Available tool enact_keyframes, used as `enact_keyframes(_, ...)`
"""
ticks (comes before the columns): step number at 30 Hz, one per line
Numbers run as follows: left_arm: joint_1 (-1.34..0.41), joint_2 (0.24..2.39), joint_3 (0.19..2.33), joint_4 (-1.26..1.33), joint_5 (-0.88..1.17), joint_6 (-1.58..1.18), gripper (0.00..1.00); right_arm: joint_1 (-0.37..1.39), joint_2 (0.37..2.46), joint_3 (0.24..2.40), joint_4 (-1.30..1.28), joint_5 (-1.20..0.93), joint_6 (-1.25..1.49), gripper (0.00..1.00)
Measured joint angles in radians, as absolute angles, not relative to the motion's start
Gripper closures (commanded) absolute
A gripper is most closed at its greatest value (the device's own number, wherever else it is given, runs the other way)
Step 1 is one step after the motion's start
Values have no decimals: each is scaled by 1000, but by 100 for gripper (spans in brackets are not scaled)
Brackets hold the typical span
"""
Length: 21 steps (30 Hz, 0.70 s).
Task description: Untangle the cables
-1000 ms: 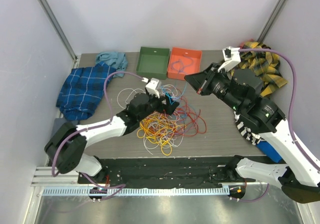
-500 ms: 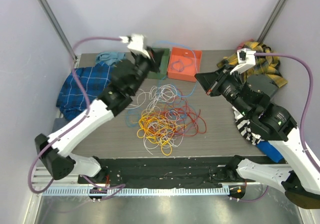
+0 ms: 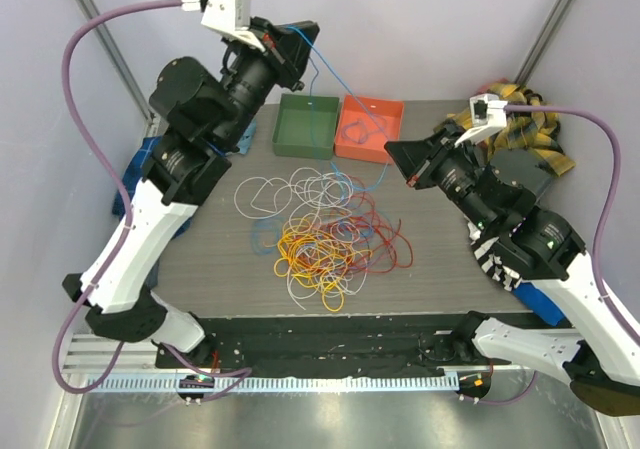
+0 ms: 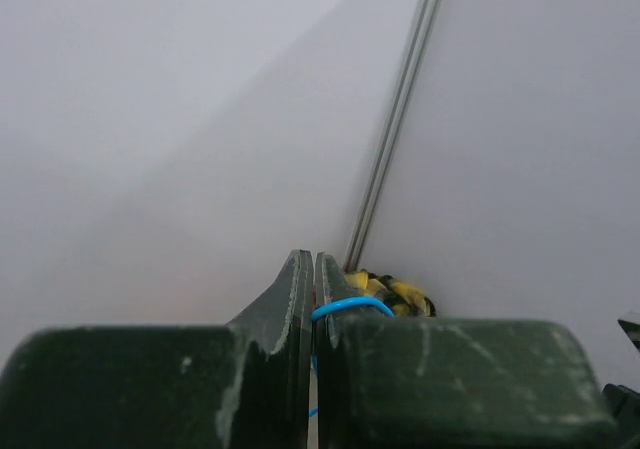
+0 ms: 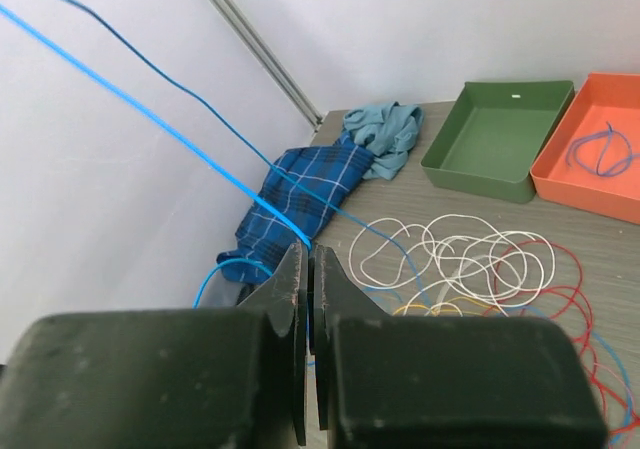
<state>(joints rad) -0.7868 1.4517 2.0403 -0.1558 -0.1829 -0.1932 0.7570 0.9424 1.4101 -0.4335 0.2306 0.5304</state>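
Tension worries me: left gripper [image 3: 300, 37], raised high, and right gripper [image 5: 306, 254] both pinch the blue cable [image 5: 150, 123] taut above the tangled pile [image 3: 325, 239] on the table [image 3: 440, 269], so harder pulling could tighten a snag.

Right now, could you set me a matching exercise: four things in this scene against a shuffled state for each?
1 green tray
2 orange tray
3 left gripper
4 yellow cables

A shut on the blue cable, raised high
B lying loose in a tangle
C empty
D holds a blue loop

Pairs: 1-C, 2-D, 3-A, 4-B
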Motion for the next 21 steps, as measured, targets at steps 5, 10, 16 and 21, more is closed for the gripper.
enact_keyframes(5,-787,1530,2152,-250,-144,-207,99,756,946,1338,-403,208,523,54)
enact_keyframes(10,-783,1536,2167,-270,-137,-221,100,755,971,1243,-419,196,515,33)
enact_keyframes(16,-783,1558,2254,-290,-133,-226,100,752,968,1161,-410,189,503,30)
enact_keyframes(21,-783,1564,2285,-290,-112,-252,100,751,968,1082,-345,160,502,28)
